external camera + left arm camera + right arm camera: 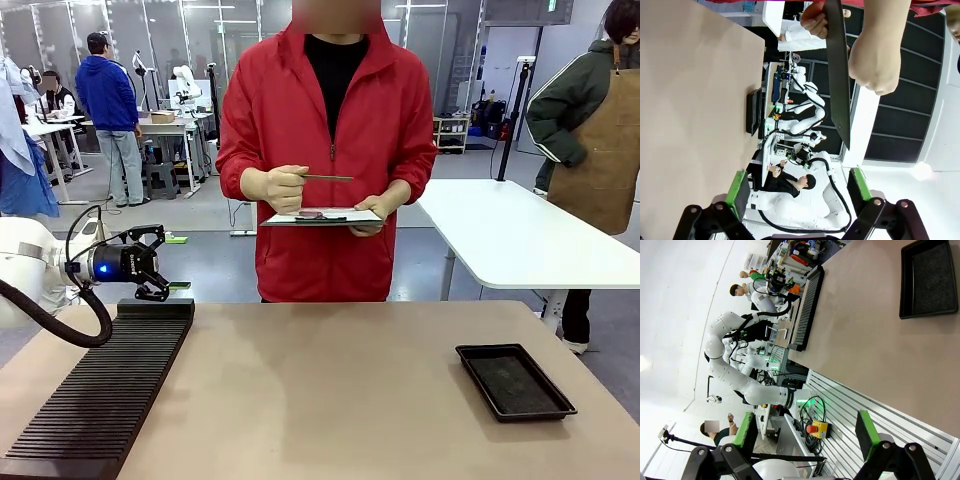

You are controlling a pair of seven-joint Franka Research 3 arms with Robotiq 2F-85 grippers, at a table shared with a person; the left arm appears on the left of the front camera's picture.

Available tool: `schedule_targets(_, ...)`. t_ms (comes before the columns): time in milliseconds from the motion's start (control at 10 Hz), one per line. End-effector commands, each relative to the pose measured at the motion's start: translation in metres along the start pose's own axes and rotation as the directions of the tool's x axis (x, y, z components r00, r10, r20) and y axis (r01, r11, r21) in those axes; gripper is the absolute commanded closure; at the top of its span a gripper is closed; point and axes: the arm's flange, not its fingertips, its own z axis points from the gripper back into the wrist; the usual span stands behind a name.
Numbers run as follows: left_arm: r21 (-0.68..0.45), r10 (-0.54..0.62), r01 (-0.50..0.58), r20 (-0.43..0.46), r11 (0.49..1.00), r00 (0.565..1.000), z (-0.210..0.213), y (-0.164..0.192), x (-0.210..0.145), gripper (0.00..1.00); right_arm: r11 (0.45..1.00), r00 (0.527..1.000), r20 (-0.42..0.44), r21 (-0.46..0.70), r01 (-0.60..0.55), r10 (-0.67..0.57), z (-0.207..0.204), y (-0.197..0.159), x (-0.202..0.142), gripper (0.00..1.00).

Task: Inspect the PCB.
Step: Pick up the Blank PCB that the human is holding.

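Across the table a person in a red jacket holds the PCB (330, 177) level in one hand; it is edge-on to me, a thin greenish line. Just below it the other hand carries a dark clipboard (322, 216) with a small dark red thing on it. The clipboard's dark underside (838, 75) and both hands appear in the left wrist view. My left gripper (152, 264) hovers open at the far left over the back end of the slotted rack, holding nothing; its green pads (737, 187) stand wide apart. My right gripper (805, 432) is open and empty, well back from the table.
A long black slotted rack (100, 390) lies along the table's left side. A shallow black tray (515, 380) sits at the right front; the right wrist view also has the tray (927, 280) and rack (807, 307). A white table (520, 240) stands behind.
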Motion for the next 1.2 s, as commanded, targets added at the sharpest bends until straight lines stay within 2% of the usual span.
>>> schedule_targets(0, -0.008, 0.002, -0.002, 0.004, 1.0, 1.0, -0.001, -0.001, 0.0, 0.0, 1.0, 1.0, 0.005, 0.006, -0.007, 0.007, 0.0, 0.002, 0.0, 0.0)
schedule_targets(700, 0.0, 0.0, 0.0, 0.0, 1.0, 1.0, 0.0, 0.0, 0.0, 0.0, 1.0, 1.0, 0.005, 0.006, -0.007, 0.007, 0.0, 0.002, 0.0, 0.0)
schedule_targets(800, 0.039, -0.084, 0.085, -0.027, 0.996, 0.996, 0.008, -0.014, -0.017, 0.0, 1.0, 1.0, 0.005, 0.006, -0.007, 0.007, 0.0, 0.002, 0.0, 0.0)
schedule_targets(1100, 0.025, -0.188, 0.191, -0.091, 0.981, 0.978, 0.065, -0.038, -0.093, 0.0, 1.0, 1.0, 0.005, 0.006, -0.007, 0.007, 0.0, 0.002, 0.0, 0.0)
